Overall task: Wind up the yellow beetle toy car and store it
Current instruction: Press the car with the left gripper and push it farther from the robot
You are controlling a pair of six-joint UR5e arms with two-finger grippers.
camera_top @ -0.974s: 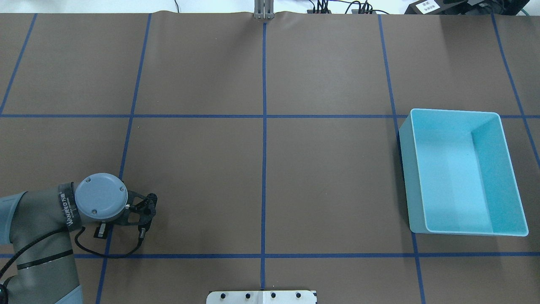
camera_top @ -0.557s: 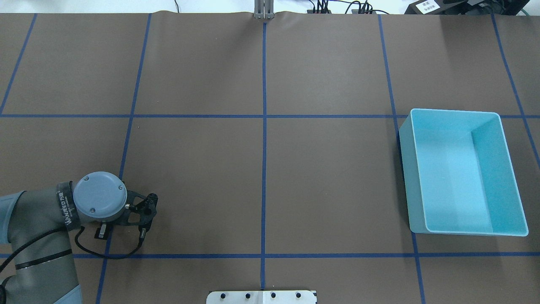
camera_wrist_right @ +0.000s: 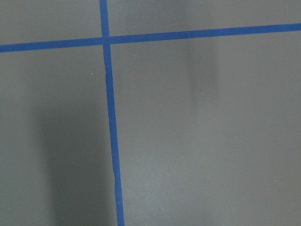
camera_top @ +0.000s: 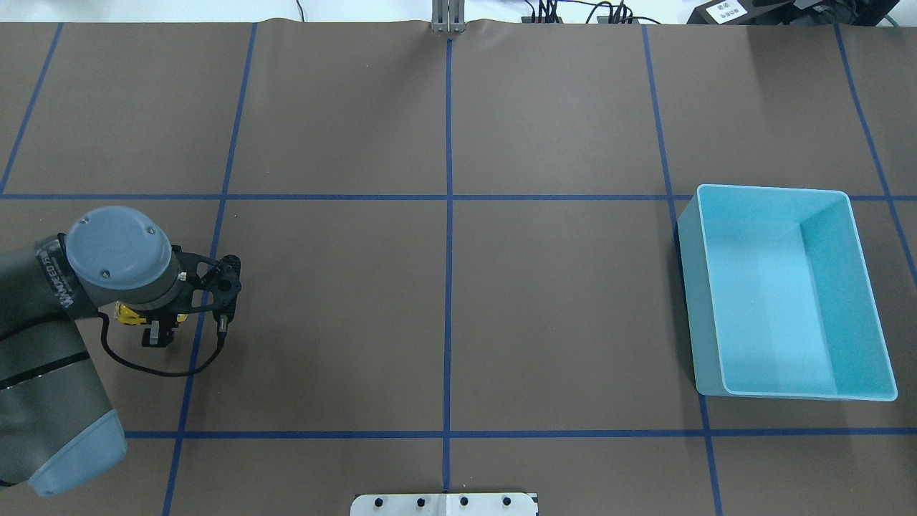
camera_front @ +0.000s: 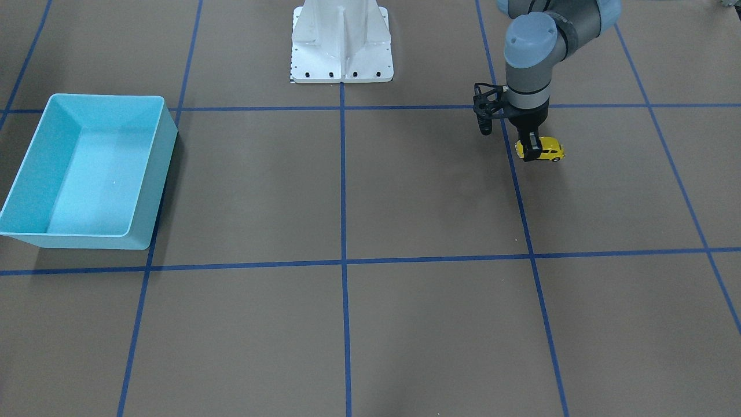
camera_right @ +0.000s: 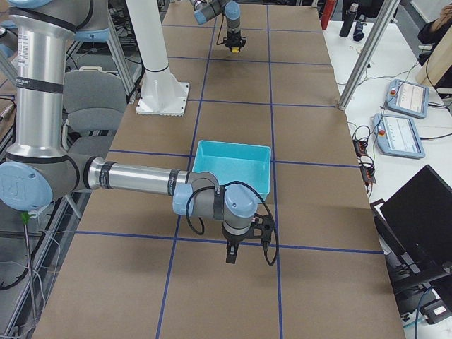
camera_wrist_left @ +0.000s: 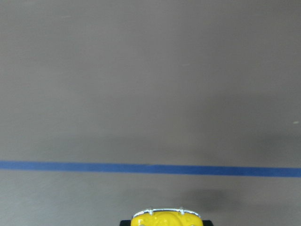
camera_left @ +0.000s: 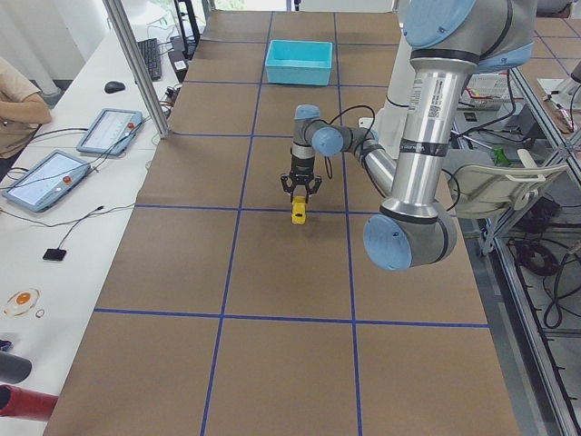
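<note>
The yellow beetle toy car (camera_front: 547, 150) is held a little above the brown table, on the robot's left side near a blue tape line. My left gripper (camera_front: 529, 149) points down at a slant and is shut on the car's end. In the overhead view the wrist covers most of the car (camera_top: 129, 314) and of the left gripper (camera_top: 154, 324). The car's nose shows at the bottom edge of the left wrist view (camera_wrist_left: 164, 219). My right gripper (camera_right: 231, 256) hangs over bare table in front of the bin; I cannot tell whether it is open or shut.
A light blue bin (camera_top: 688, 287) stands empty on the robot's right side, also in the front view (camera_front: 168, 133). The white robot base (camera_front: 341, 58) is at the table's near edge. Blue tape lines grid the table.
My left arm has moved away from the robot's base and a little to the left. Yellow of the car now shows under the wrist.
</note>
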